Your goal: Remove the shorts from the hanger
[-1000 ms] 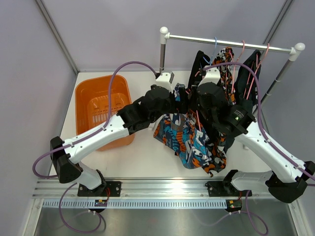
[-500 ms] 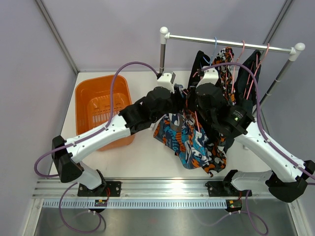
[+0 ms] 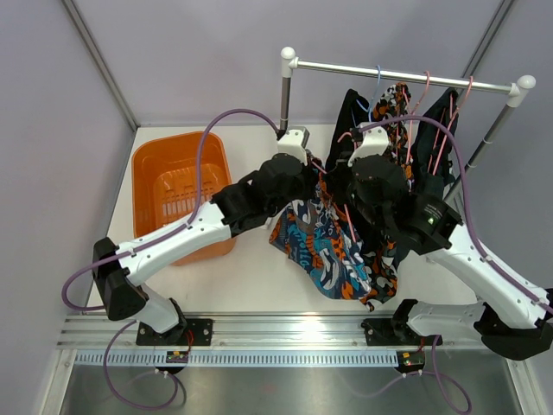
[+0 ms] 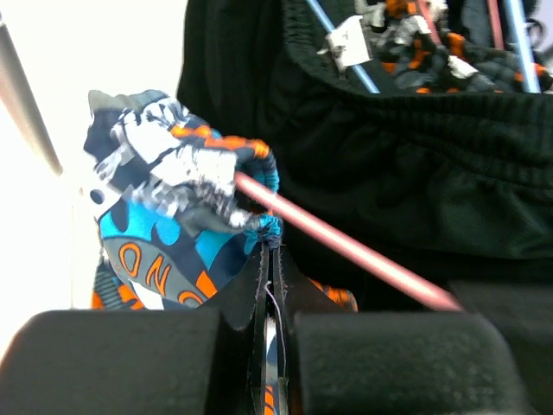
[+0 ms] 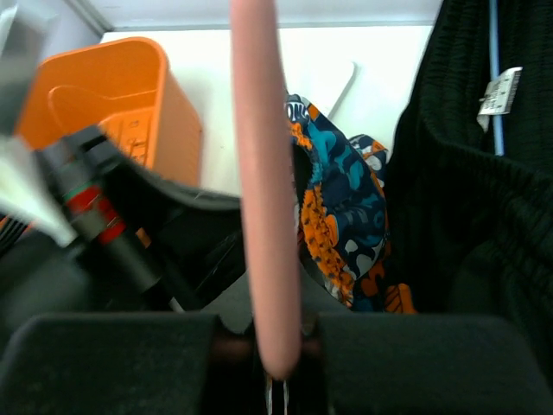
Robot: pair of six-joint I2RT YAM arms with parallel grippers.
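Patterned shorts [image 3: 333, 246] droop toward the table, waistband bunched on the pink hanger [image 5: 263, 173]. Left gripper [image 4: 270, 259] pressed together, pinching waistband cloth just beside the hanger. Right gripper [image 5: 276, 346] clamped on the hanger bar. Behind them: black shorts [image 4: 406, 147], camouflage shorts [image 3: 393, 108] and navy shorts [image 3: 436, 130] hanging from the rail [image 3: 406, 78]. Orange basket [image 3: 177, 138] off left.

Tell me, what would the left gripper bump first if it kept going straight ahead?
The left gripper is shut on the patterned shorts. Straight ahead it would probably push into their bunched waistband and the pink hanger through it. The black shorts look farther back, but depth is unclear.
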